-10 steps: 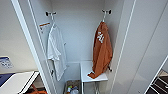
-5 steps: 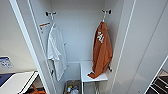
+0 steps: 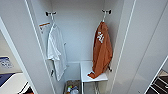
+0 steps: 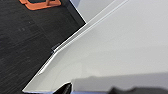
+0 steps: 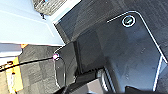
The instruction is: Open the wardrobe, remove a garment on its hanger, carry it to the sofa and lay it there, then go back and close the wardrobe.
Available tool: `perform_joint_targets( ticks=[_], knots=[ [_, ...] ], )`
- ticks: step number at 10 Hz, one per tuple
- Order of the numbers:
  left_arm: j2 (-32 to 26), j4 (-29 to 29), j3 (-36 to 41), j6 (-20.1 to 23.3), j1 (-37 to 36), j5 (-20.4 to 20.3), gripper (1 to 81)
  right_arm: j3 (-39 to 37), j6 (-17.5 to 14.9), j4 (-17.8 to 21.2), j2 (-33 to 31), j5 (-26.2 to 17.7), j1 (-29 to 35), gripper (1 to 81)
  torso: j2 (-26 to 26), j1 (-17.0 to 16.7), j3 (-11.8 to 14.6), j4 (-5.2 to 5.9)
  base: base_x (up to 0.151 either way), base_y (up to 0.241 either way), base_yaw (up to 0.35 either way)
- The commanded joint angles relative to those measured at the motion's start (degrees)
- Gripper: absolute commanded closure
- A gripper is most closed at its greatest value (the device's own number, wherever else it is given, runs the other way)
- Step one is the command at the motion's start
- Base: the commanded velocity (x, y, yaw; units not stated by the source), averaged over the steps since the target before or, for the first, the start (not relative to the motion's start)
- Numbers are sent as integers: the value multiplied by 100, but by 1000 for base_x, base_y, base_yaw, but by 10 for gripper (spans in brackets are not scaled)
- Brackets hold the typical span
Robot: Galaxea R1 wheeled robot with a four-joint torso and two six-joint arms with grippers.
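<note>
Two garments hang in front of me inside the open wardrobe (image 3: 75,32), and the left door has shifted since half a second ago; my head view sits just as it did. The rust-orange top (image 3: 102,51) hangs from the hook (image 3: 107,11) at the right rear corner, its hem draped onto the white shelf (image 3: 87,72) below. The white T-shirt (image 3: 56,50) hangs from the left hook (image 3: 50,13). A basket (image 3: 72,88) sits on the wardrobe floor. My left wrist looks across a white door panel (image 4: 120,45) above dark carpet (image 4: 22,42). I cannot tell how either end effector's fingers stand.
</note>
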Motion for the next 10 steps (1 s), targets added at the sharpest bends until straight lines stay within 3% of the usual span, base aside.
perform_joint_targets(
  ticks=[1, 4, 6, 8, 10],
  knots=[
    [-163, 595, -68, -41, -206, -33, 10, 109, -7, -21, -119, -261, 280, 10, 0, 0, 0, 0, 0, 0, 0],
    [-57, 2526, -50, -50, 215, -50, 10, 56, -7, -30, -75, -279, 323, 10, 0, 0, 0, 0, 0, 0, 0],
    [-153, 4314, 142, -68, 495, -59, 10, -84, -25, -47, 13, -313, 349, 10, 0, 0, 0, 0, 0, 0, 0],
    [-529, 5798, 651, -76, 857, -94, 10, -477, -25, -319, 232, -594, 359, 10, 0, 0, 0, 0, 0, 0, 0],
    [-716, 6824, 802, -199, 1262, 64, 10, -1271, -25, -548, 593, -806, 262, 10, 0, 0, 0, 0, 0, 0, 0]
  ],
)
